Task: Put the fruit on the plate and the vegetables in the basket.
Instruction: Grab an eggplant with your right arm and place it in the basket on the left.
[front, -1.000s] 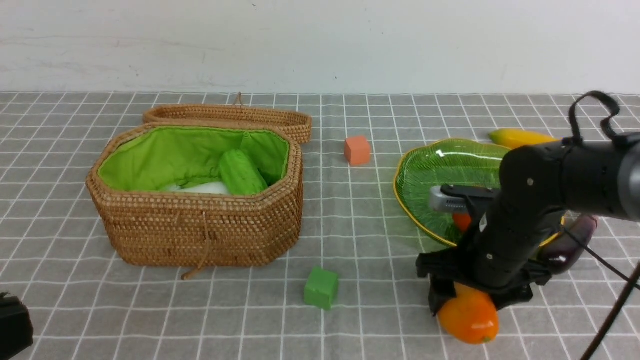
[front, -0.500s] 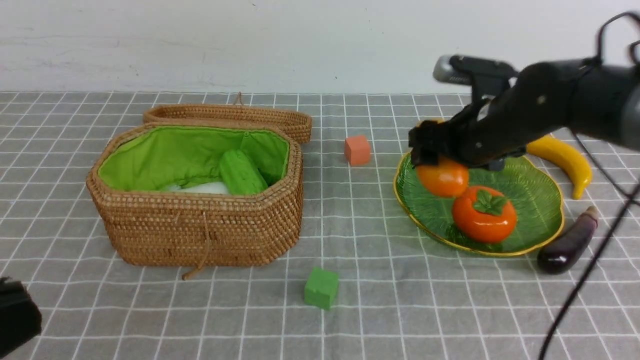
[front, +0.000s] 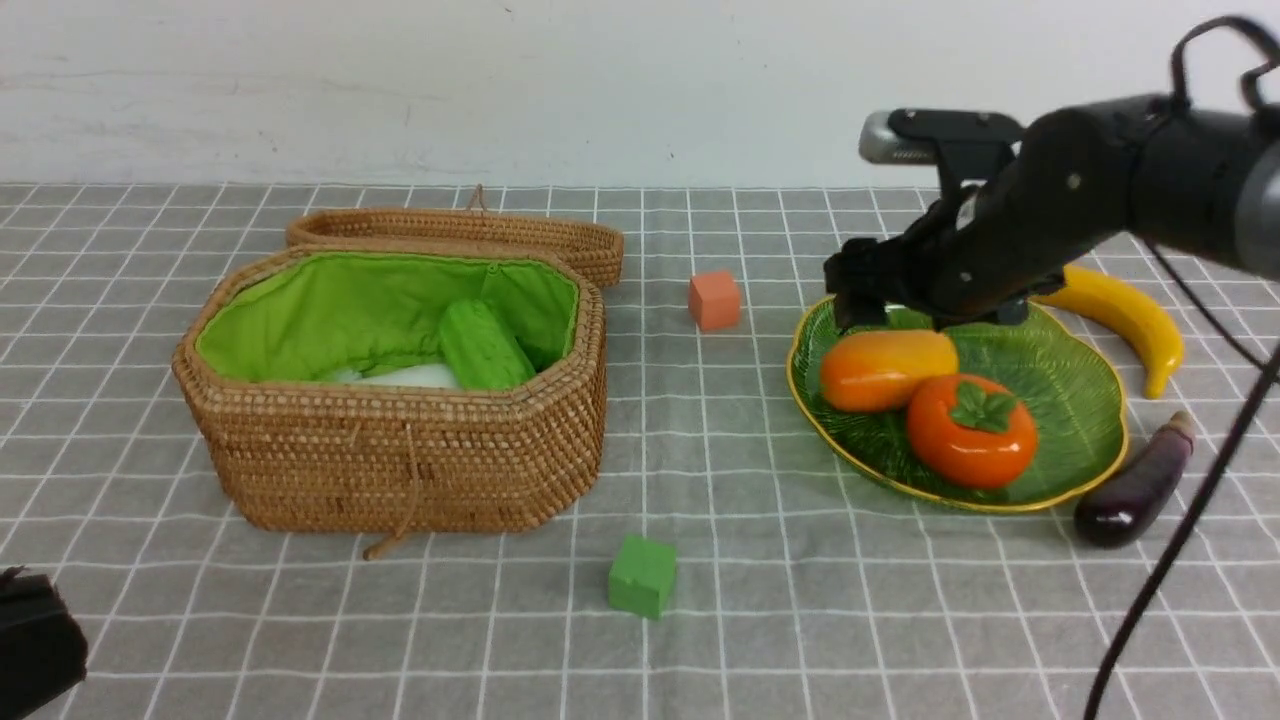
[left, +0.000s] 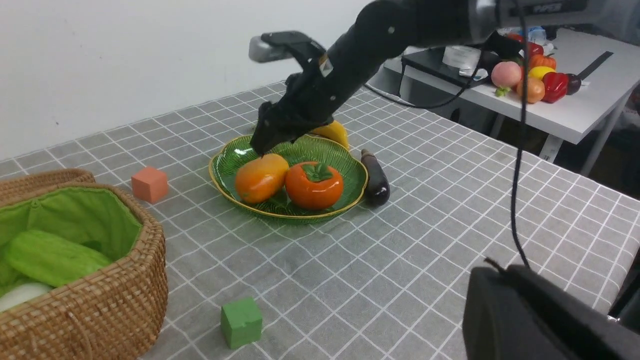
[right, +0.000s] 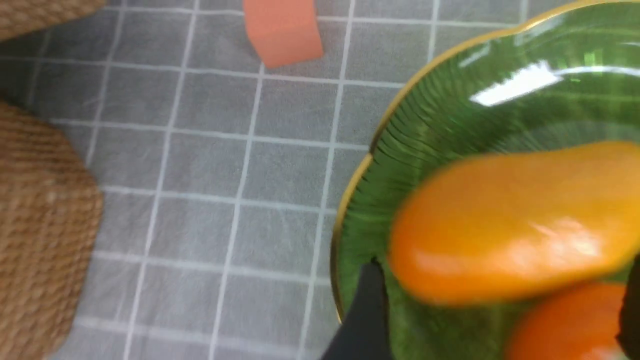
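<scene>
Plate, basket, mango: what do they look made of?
Plate: probably translucent green glass; glossy and ribbed, with bright highlights and a gold rim.
Basket: woven rattan or similar, in matte tan coils. Its lining looks like bright green fabric, creased.
Mango: likely moulded plastic; smooth, glossy orange-yellow skin with sharp reflections.

Robot test lab, by my view. My bench: grey checked tablecloth (front: 700, 480) against bare scuffed white wall (front: 400, 80). Beside it, white side table (left: 575, 107) holding spare toy produce (left: 506, 75) and black gear (left: 425, 57). My black cable (left: 514, 165) trails across.
</scene>
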